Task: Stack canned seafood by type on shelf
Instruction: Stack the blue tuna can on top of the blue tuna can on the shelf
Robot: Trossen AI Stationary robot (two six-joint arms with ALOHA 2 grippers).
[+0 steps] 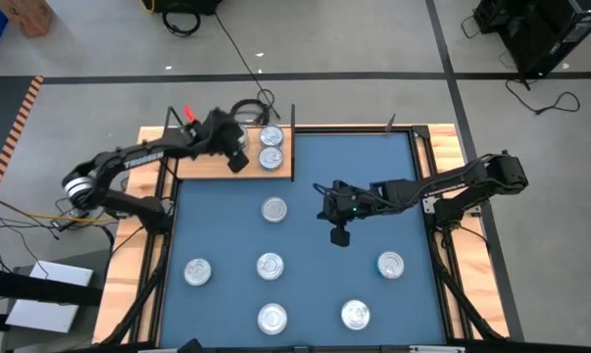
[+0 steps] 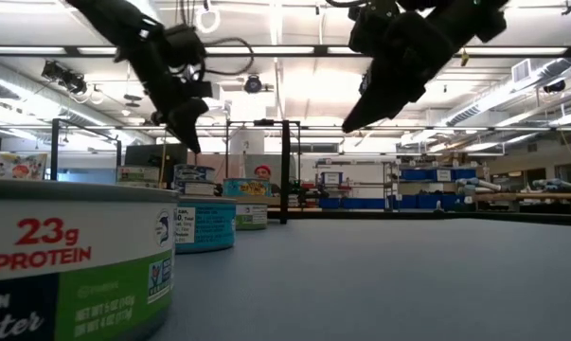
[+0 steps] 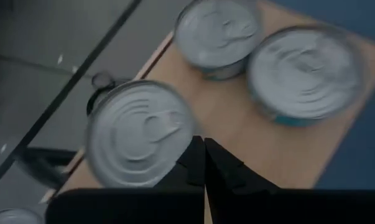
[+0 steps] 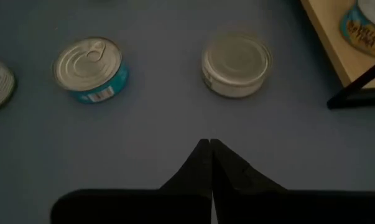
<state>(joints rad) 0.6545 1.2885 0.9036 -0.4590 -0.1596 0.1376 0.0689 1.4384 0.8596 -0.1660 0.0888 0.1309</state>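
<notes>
Across the blue mat (image 1: 305,216), six tins lie well apart on the open cloth; the shelf (image 1: 212,165), a light wooden board with thin black uprights, sits at the far left corner with two tins in clear view on it and a third partly hidden by the left gripper in the high view.

Left arm reaches over the shelf, left gripper (image 1: 238,162) just beside those shelved tins, fingers pressed together on nothing. Its wrist view shows three lids under it on or at the board, and a fourth cut off at the lower left corner.

Right arm stretches in from the right; right gripper (image 1: 339,235) hangs above mid-mat, fingers closed, empty.

Key relation: the nearest loose tin (image 1: 273,209) lies to the left of the right gripper and slightly farther back, between it and the shelf. In the right wrist view this pale-sided tin (image 4: 236,65) sits ahead of the closed fingertips, a teal-labelled tin (image 4: 89,68) off to one side. Round, so no long axis to line up on. Judgement: the right arm is better placed for it; fingers must open first.

Tins: low, round, silver ring-pull lids; side labels differ, teal against pale.
</notes>
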